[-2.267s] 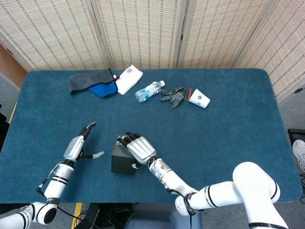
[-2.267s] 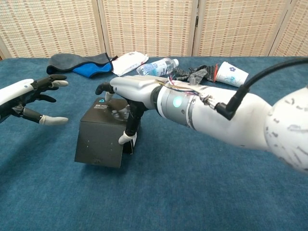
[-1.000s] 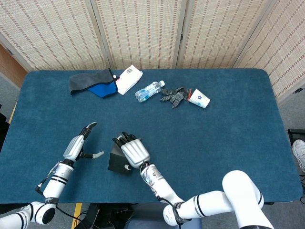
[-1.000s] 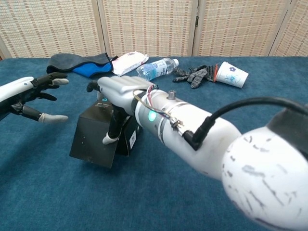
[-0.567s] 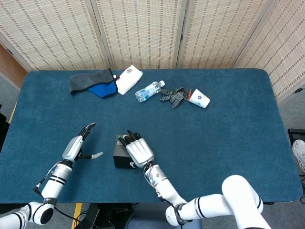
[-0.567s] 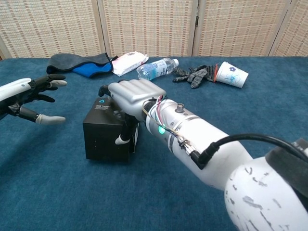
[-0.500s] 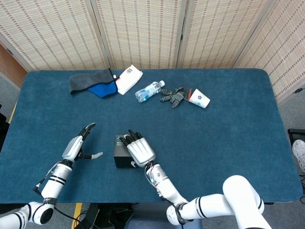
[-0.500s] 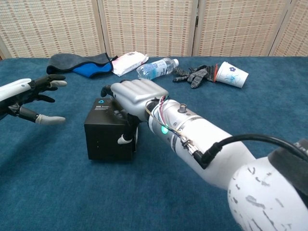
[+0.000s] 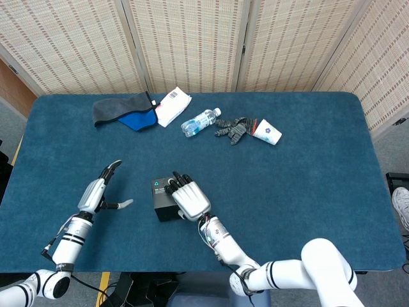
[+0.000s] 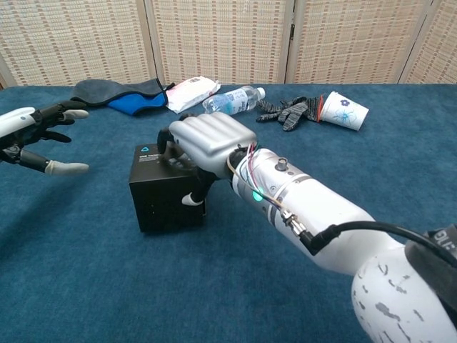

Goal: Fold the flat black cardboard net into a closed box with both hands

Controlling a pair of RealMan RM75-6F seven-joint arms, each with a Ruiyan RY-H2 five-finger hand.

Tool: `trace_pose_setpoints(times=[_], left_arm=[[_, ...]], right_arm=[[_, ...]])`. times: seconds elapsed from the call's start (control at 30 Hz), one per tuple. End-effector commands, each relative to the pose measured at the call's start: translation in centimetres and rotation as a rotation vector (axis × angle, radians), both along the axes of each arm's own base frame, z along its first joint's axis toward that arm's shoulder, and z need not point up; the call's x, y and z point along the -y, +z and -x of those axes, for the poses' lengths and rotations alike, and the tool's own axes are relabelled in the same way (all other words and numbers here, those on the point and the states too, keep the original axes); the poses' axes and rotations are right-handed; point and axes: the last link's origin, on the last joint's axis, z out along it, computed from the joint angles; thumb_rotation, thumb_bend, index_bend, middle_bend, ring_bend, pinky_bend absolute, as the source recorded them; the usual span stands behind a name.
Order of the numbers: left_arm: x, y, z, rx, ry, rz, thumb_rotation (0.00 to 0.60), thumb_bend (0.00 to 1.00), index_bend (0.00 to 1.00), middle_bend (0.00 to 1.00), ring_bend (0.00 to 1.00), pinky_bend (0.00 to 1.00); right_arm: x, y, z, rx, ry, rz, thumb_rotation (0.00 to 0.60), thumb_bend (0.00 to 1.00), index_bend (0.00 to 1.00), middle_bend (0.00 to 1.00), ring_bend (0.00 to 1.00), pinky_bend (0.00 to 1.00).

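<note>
Blue felt table (image 9: 307, 166), wicker screens behind. I see one black box (image 10: 163, 187), closed, near-left of centre. My right hand (image 9: 190, 200) lies over its top; chest cam alone shows thumb down its right side, so gripping it. Left hand (image 9: 96, 194) hangs spread and empty, apart on the box's left. Far edge: 1 bottle (image 9: 200, 121), 1 cup (image 9: 267, 132).

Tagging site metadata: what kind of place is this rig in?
Probably an indoor lab or demo corner: a blue-clothed table backed by woven folding screens, with stray props, a bottle and paper cup, behind the black box.
</note>
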Motion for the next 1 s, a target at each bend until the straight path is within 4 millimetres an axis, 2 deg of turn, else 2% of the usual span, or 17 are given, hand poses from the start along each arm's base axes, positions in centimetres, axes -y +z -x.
trace_pose_setpoints(times=[0.03,0.37,0.63,1.0], left_arm=[[0.0,0.1,0.1,0.003,0.006,-0.002,0.600,0.13,0.00,0.00,0.00,0.15],[-0.2,0.8,0.7,-0.004,0.011,-0.020,0.600,0.13,0.00,0.00,0.00,0.15],[-0.2,1.1,1.3,-0.010,0.025,-0.019,0.600,0.13,0.00,0.00,0.00,0.15],[-0.3,1.5,1.5,-0.026,0.019,-0.025,0.600,0.13,0.00,0.00,0.00,0.15]], right_arm=[[0.1,-0.5,0.1,0.006,0.008,0.003,0.600,0.16,0.30,0.24,0.13,0.21],[1.3,-1.4,0.1,0.002,0.030,0.040,0.600,0.17,0.36,0.28,0.17,0.24],[1.7,-1.7,0.1,0.013,0.051,0.061,0.600,0.25,0.45,0.35,0.22,0.27],[1.9,-1.5,0.0,0.026,0.058,0.070,0.600,0.25,0.47,0.36,0.22,0.28]])
